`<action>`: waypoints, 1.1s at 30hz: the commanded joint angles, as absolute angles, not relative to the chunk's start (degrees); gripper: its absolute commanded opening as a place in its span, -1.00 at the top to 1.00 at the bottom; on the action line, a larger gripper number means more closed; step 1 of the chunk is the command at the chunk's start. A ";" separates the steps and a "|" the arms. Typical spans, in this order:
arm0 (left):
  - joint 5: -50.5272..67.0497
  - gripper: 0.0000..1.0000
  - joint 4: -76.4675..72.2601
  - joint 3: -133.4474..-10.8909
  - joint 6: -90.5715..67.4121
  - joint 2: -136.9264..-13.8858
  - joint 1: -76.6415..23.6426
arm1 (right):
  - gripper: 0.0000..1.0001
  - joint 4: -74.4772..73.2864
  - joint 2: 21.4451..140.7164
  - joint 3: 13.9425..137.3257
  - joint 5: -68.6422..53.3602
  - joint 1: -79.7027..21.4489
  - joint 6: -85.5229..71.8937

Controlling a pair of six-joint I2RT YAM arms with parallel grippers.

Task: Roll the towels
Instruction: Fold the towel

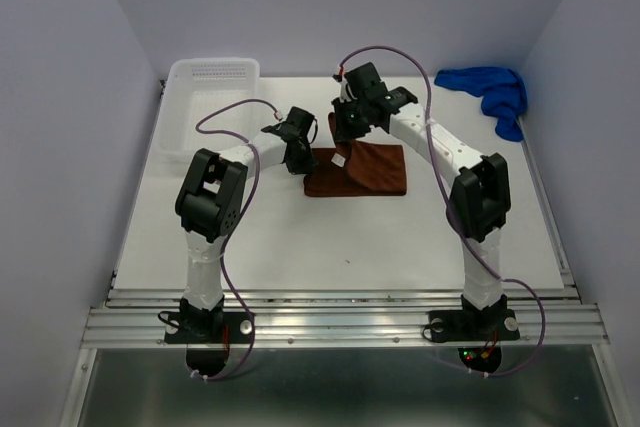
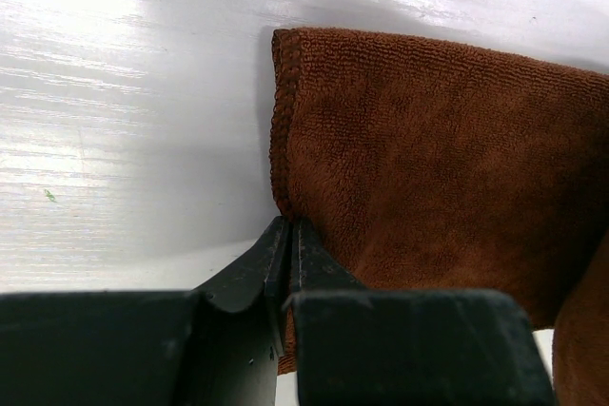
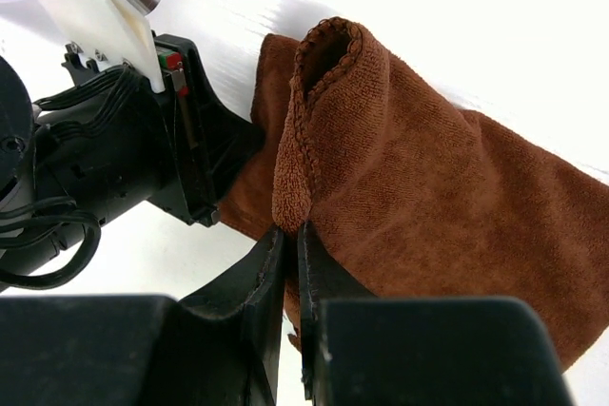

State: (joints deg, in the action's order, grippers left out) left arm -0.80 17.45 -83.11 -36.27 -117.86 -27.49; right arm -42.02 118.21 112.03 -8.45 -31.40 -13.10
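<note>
"Two towels to account for. How do they stand?"

"Neither is rolled. The rust-brown towel (image 1: 375, 172) lies in the middle of the table (image 1: 300, 242). Most of it is flat, and its right end is raised off the surface. The blue towel (image 1: 490, 92) sits crumpled at the far right corner, well apart from both arms and touched by neither."

"State of the grippers?"

"Both are clamped on the brown towel. The left gripper (image 2: 290, 227) has its jaws together on the hem at the towel's left edge. The right gripper (image 3: 290, 235) holds the other end in the air, bringing it over toward the left. Its jaws pinch a lifted fold of hem that stands up as an open loop."

"Your reading of progress?"

"Early. I judge this to be a fold before the first turn. The left end is held flat, no tight coil shows, and the length toward the right edge is unrolled. That leaves all of the brown towel and the whole of the blue one."

"Anything else noted?"

"A white perforated basket (image 1: 213, 64) stands at the far left corner."
</note>
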 commanded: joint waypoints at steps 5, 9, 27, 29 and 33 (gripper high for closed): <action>-0.35 0.79 19.86 -81.65 -36.21 -116.81 -27.33 | 0.99 -42.54 120.32 115.75 -9.76 -32.17 -13.36; -0.35 0.79 19.95 -81.65 -36.56 -116.54 -27.16 | 0.99 -42.89 122.34 116.80 -9.93 -32.70 -13.62; -4.57 0.79 23.03 -82.44 -38.58 -115.58 -26.46 | 0.98 -38.85 130.51 119.97 -16.61 -33.75 -16.43; -4.57 0.78 23.03 -82.44 -38.85 -115.58 -26.46 | 0.97 -38.58 131.13 120.23 -16.35 -33.75 -17.05; -4.92 0.78 23.47 -82.53 -39.37 -115.40 -26.37 | 0.90 -38.23 132.01 120.32 -17.05 -33.75 -17.75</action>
